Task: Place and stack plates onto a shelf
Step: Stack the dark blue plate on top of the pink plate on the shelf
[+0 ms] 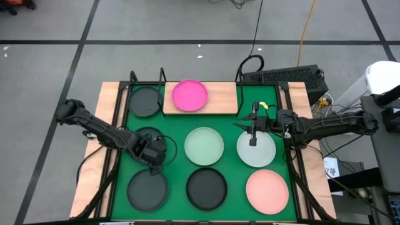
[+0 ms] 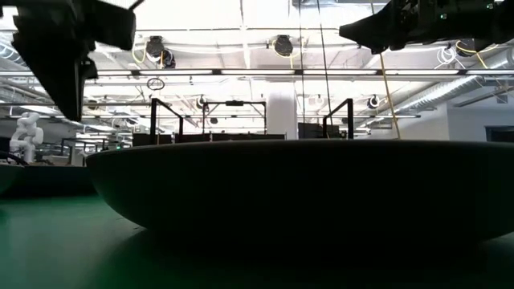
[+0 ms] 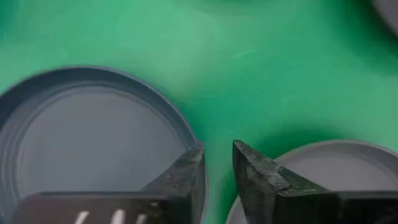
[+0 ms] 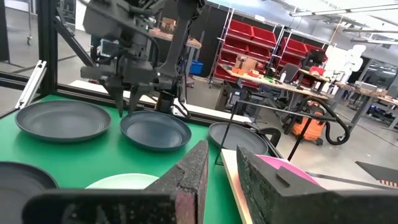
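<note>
The light-wood shelf (image 1: 220,104) stands at the far edge and bears a magenta plate (image 1: 189,95). Dark plates lie on the green mat at the far left (image 1: 144,101), mid left (image 1: 141,137), near left (image 1: 147,189) and near middle (image 1: 207,187). A pale green plate (image 1: 204,145), a whitish plate (image 1: 257,153) and a light pink plate (image 1: 267,190) also lie flat there. My left gripper (image 3: 217,158) points down, open, over bare mat between the two left dark plates (image 3: 87,143), (image 3: 336,168). My right gripper (image 4: 222,155) hovers level above the whitish plate, open, nothing between its fingers.
Black wire posts (image 1: 133,80) rise at the shelf's ends. The table's wooden strips (image 1: 106,125) flank the mat, and a keyboard (image 1: 284,78) lies beyond the far right corner. In the low view one dark plate (image 2: 305,189) fills the foreground.
</note>
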`<state>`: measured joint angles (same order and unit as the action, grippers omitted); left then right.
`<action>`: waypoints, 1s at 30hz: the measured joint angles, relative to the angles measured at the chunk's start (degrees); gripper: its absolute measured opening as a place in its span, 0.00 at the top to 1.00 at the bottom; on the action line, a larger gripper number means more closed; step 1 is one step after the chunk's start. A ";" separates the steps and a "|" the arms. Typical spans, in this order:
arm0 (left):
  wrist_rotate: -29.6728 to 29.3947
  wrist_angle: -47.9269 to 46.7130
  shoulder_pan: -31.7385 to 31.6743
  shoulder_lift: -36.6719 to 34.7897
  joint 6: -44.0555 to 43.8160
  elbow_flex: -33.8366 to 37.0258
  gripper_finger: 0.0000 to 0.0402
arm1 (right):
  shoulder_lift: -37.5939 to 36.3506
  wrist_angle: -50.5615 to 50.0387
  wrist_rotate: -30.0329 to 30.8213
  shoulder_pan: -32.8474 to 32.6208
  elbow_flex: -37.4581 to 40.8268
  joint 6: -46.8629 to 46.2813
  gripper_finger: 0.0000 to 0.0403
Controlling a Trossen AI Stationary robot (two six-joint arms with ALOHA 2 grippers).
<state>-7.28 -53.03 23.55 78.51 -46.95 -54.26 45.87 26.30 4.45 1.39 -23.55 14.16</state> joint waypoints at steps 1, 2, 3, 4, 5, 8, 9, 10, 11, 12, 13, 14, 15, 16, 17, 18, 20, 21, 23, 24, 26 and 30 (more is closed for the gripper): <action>-0.08 -0.01 -0.04 0.71 -0.44 0.00 0.75 | 0.00 0.00 0.00 0.00 0.00 -0.05 0.83; -0.18 -0.01 -0.05 1.44 -0.93 0.00 0.73 | 0.00 0.00 0.00 0.00 0.00 -0.18 0.83; -0.40 -0.01 -0.06 2.19 -1.48 0.00 0.71 | 0.00 -0.04 0.00 0.00 0.00 -0.19 0.83; -0.55 -0.01 -0.04 2.98 -1.94 0.00 0.70 | 0.00 -0.13 0.00 0.00 0.00 -0.19 0.83; -0.71 0.01 -0.04 3.74 -2.50 0.02 0.69 | 0.00 -0.25 0.00 0.01 0.00 -0.16 0.83; -0.81 0.06 -0.04 6.11 -3.43 0.02 0.69 | 0.00 -0.58 0.00 0.02 0.00 -0.09 0.83; -0.82 0.09 -0.04 6.87 -3.50 0.02 0.68 | 0.00 -0.61 0.00 0.00 0.00 -0.03 0.83; -0.82 0.10 -0.04 7.59 -3.54 0.02 0.68 | 0.00 -0.61 0.00 0.01 -0.01 -0.02 0.83; -0.84 0.10 -0.04 8.27 -3.56 0.04 0.68 | 0.00 -0.61 0.00 0.01 -0.02 -0.03 0.83; -0.89 0.10 -0.04 8.86 -3.56 0.04 0.68 | 0.00 -0.63 0.00 0.02 -0.02 -0.01 0.83; -0.95 0.12 -0.04 9.57 -3.56 0.04 0.68 | 0.00 -0.68 0.00 0.01 -0.01 -0.01 0.83; -0.97 0.14 -0.04 10.24 -3.56 0.04 0.68 | 0.00 -0.76 0.00 0.01 -0.02 -0.01 0.83; -0.97 0.14 -0.04 10.95 -3.56 0.04 0.68 | 0.00 -0.89 0.00 0.01 -0.02 -0.01 0.83; -0.96 0.13 -0.04 11.60 -3.56 0.04 0.68 | 0.00 -1.01 0.00 0.01 -0.02 -0.01 0.83; -0.97 0.12 -0.04 12.18 -3.56 0.04 0.68 | 0.00 -1.05 0.00 0.02 -0.02 -0.01 0.83; -0.95 0.12 -0.04 12.69 -3.56 0.04 0.68 | 0.00 -1.04 0.00 0.01 -0.02 -0.01 0.83; -0.95 0.14 -0.04 13.63 -3.53 0.04 0.68 | 0.00 -1.03 0.00 0.02 -0.02 -0.01 0.83; -0.95 0.14 -0.04 14.21 -3.53 0.04 0.68 | 0.00 -1.05 0.00 0.02 -0.02 -0.01 0.83; -0.96 0.14 -0.04 15.10 -3.28 0.04 0.68 | 0.00 -1.05 0.00 0.02 -0.02 -0.01 0.83; -0.94 0.19 -0.10 15.52 -3.09 0.04 0.68 | 0.00 -1.03 0.00 0.02 -0.02 -0.01 0.83; -0.91 0.15 -0.24 16.33 -2.60 0.07 0.68 | 0.00 -1.06 0.00 0.02 -0.02 -0.01 0.83; -0.90 0.19 -0.80 17.83 -2.21 0.05 0.72 | 0.00 -1.09 0.00 0.01 -0.02 -0.01 0.83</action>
<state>-8.18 -52.84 22.75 96.33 -49.15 -54.21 45.87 25.21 4.45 1.40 -23.57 14.15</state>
